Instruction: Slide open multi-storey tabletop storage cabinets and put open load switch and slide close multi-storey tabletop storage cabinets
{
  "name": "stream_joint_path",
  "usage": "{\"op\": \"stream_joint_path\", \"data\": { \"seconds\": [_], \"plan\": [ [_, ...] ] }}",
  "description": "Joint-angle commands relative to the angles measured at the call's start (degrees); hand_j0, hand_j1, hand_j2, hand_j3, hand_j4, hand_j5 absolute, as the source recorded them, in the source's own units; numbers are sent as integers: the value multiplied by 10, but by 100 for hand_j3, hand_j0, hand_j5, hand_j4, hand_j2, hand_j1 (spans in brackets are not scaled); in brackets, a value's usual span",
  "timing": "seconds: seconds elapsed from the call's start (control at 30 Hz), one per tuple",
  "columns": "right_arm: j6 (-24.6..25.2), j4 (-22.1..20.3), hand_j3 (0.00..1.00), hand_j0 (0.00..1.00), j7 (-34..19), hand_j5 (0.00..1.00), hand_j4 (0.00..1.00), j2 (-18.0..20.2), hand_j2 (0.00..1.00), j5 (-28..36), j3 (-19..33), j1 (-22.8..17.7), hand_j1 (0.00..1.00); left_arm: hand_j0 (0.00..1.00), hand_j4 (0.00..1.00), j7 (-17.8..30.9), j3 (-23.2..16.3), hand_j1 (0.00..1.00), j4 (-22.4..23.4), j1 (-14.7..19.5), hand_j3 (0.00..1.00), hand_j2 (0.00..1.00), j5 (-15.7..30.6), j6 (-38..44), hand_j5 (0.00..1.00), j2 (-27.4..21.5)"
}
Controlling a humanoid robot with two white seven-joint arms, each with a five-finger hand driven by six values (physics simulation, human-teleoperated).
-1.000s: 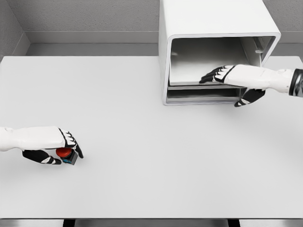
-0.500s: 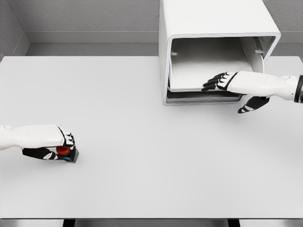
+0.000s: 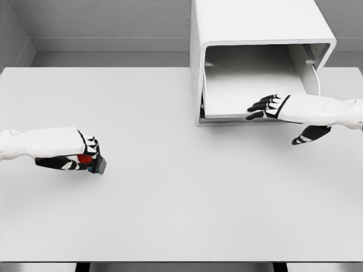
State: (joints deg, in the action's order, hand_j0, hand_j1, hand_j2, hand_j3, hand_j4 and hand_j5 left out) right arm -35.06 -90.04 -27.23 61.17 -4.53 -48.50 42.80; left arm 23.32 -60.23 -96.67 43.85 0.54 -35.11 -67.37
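Now left hand (image 3: 74, 154) clenched around load switch (image 3: 93, 163); right hand (image 3: 278, 107) fingers spread flat on cabinet drawer (image 3: 238, 102).

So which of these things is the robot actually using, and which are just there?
In use:
- left robot hand, holding the red-topped switch
- right robot hand, fingers on the drawer
- white cabinet

Just there:
- table
- grey wall
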Motion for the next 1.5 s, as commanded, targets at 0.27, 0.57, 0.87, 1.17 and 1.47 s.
{"op": "stream_joint_path", "data": {
  "seconds": [0.27, 0.57, 0.87, 1.17, 1.47],
  "plan": [
    [1, -34, 100, 100, 23, 100, 100, 41, 100, 7, 1, -7, 100, 41, 41, 0, 15, 41, 5, 21, 41, 41, 5, 1, 41, 38],
    [1, -40, 100, 100, 24, 100, 100, 60, 100, 9, 3, -25, 100, 43, 43, 0, 15, 43, 13, 53, 43, 43, 5, 1, 43, 77],
    [1, -45, 100, 100, 49, 100, 100, 89, 100, 25, 4, -32, 100, 44, 44, 0, 15, 44, 17, 84, 44, 44, 7, 1, 44, 105],
    [1, -17, 100, 100, 41, 100, 100, 40, 100, 29, 24, -18, 100, 45, 45, -2, 14, 45, 17, 117, 45, 45, 8, 1, 45, 118],
    [1, -18, 100, 100, 42, 100, 100, 52, 100, 26, 24, -37, 100, 45, 45, -3, 14, 45, 18, 148, 45, 45, 14, 1, 45, 135]
  ]
}}
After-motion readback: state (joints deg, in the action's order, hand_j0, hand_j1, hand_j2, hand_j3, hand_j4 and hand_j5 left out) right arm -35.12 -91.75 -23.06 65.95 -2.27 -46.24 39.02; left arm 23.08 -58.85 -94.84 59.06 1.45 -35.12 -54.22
